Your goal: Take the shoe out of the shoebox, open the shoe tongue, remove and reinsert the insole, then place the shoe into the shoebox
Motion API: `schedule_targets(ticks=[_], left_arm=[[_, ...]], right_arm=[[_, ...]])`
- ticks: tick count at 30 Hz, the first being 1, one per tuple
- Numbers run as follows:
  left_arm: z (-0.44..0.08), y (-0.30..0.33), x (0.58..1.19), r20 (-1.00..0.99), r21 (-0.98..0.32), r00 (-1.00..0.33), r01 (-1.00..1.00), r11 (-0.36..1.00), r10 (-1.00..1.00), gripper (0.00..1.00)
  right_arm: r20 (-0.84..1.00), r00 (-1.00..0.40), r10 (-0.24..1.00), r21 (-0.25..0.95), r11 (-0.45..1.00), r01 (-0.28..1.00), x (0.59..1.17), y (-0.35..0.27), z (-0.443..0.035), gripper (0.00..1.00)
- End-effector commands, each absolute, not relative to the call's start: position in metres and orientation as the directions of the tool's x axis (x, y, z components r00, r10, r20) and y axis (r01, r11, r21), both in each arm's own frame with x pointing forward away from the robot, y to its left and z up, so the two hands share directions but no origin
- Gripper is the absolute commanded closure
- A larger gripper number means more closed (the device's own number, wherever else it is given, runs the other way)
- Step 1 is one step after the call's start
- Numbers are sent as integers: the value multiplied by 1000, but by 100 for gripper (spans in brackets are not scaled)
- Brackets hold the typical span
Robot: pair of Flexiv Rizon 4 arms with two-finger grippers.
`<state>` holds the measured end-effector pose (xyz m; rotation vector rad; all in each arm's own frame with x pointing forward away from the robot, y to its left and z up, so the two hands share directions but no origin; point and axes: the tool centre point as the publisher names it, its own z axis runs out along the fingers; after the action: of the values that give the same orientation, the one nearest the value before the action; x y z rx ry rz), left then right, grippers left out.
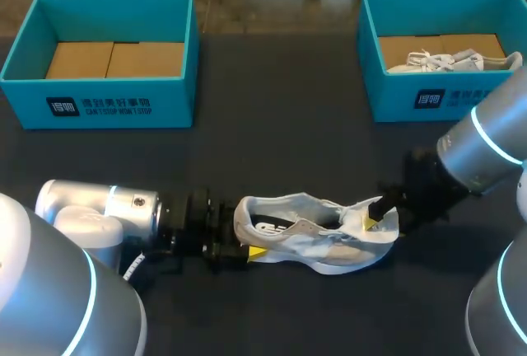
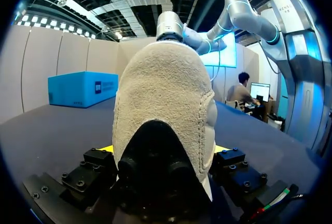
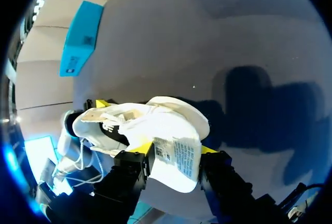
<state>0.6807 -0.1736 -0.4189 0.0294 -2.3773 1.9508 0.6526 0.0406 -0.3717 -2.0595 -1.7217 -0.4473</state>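
A white and grey shoe stands on the dark table in front of me, heel to the left. My left gripper comes in low from the left. Its fingers sit wide apart against both sides of the suede heel, which hides only part of them in the left wrist view. My right gripper is at the shoe's toe end with its fingers apart. The white tongue, label side up, is folded out of the shoe and lies between those fingers.
A teal shoebox with a bare cardboard bottom stands at the back left. A second teal box at the back right holds another white shoe. Bare dark tabletop lies between the boxes and the shoe.
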Motion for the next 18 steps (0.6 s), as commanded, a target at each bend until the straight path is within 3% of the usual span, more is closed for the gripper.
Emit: schedule_targets(ticks=[1, 6, 11, 18], left_arm=[[-420, -172, 681, 63, -979, -998, -56, 197, 26, 100], [-420, -172, 681, 63, -979, -998, -56, 197, 26, 100], [-420, -172, 681, 63, -979, -998, -56, 197, 26, 100], [-420, -172, 681, 63, -979, -998, -56, 197, 26, 100]], right_arm=[[552, 188, 813, -120, -146, 982, 655, 43, -378, 53], [480, 174, 860, -77, -157, 985, 651, 48, -344, 50], [376, 167, 911, -34, -167, 985, 649, 54, -301, 39], [270, 152, 951, 16, -162, 987, 646, 59, -252, 32]])
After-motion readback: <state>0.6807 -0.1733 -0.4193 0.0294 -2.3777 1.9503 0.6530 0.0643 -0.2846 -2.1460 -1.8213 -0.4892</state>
